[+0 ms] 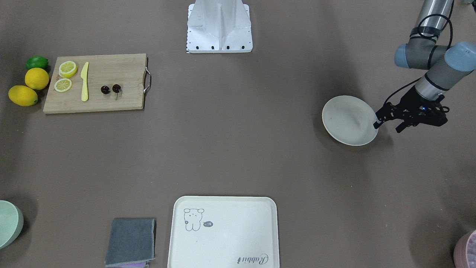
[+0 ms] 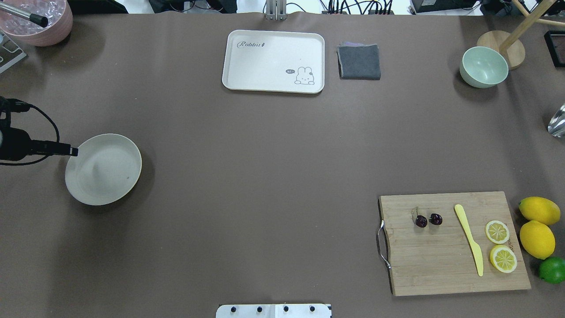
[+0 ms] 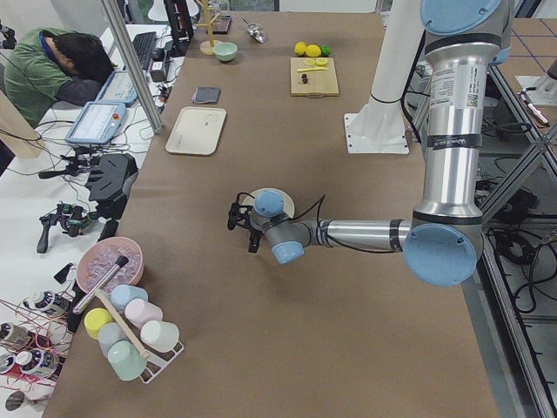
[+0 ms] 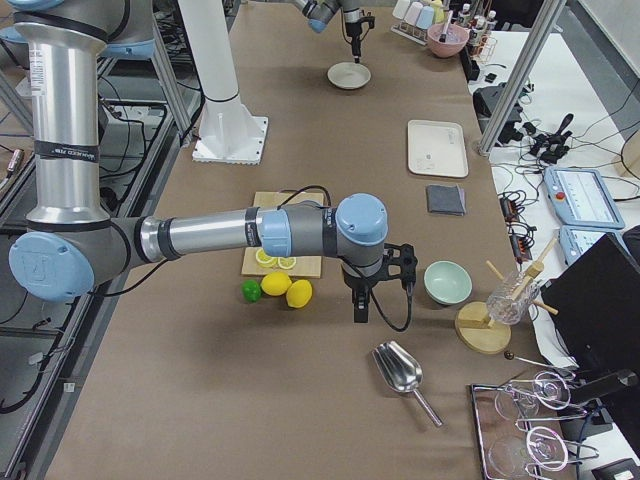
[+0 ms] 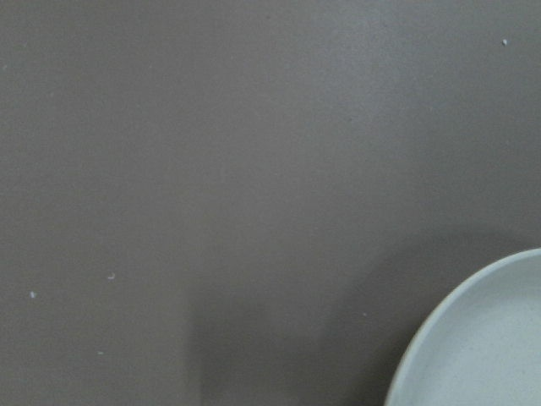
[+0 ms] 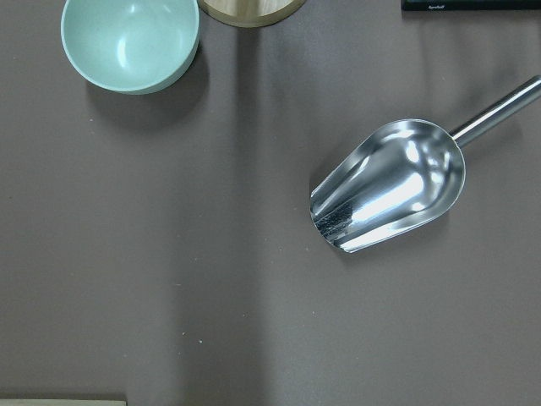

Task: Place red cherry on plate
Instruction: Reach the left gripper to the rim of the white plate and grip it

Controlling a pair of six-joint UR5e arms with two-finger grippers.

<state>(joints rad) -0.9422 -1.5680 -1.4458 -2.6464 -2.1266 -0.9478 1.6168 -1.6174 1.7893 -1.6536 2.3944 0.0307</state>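
The red cherry (image 2: 428, 219), a pair of dark glossy fruits, lies on the wooden cutting board (image 2: 441, 265); it also shows in the front view (image 1: 111, 89). The off-white plate (image 2: 103, 168) sits empty close to my left gripper. My left gripper (image 1: 387, 128) hovers just beside the plate's rim, open and empty. The left wrist view shows only an arc of the plate (image 5: 482, 347). My right gripper (image 4: 360, 312) hangs past the board near the lemons; it is open.
On the board lie a yellow knife (image 2: 469, 240) and two lemon slices (image 2: 497, 231). Lemons (image 2: 537, 238) and a lime (image 2: 552, 269) sit beside it. At the far edge are a cream tray (image 2: 273, 53), a grey cloth (image 2: 359, 62) and a green bowl (image 2: 484, 66). A metal scoop (image 6: 389, 186) lies below my right wrist.
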